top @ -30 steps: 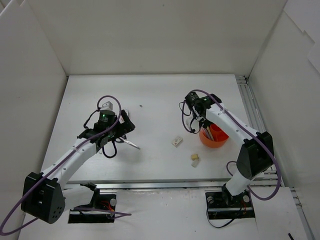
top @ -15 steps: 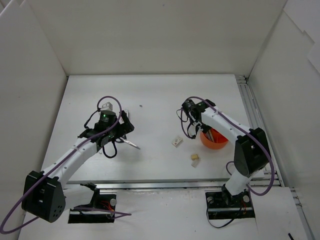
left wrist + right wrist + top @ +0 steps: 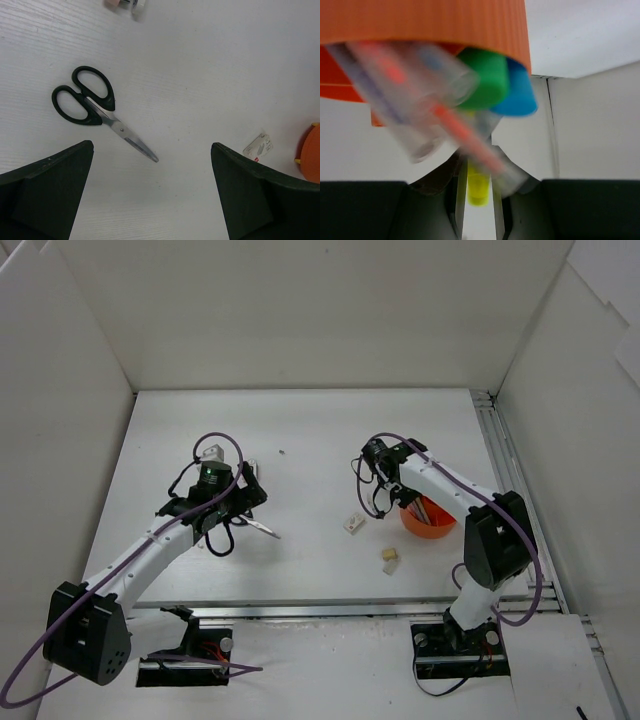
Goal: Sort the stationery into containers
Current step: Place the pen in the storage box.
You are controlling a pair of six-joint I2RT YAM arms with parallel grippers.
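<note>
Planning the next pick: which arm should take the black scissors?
Left. The left gripper is open with the black scissors lying right ahead of it; the right gripper is off at the orange pot, farther away.

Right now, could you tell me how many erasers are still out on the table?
2 for certain: a white eraser just left of the pot, and a beige eraser nearer the arm bases. Pale bits at the left wrist view's top edge may be more; too cropped to tell.
</note>
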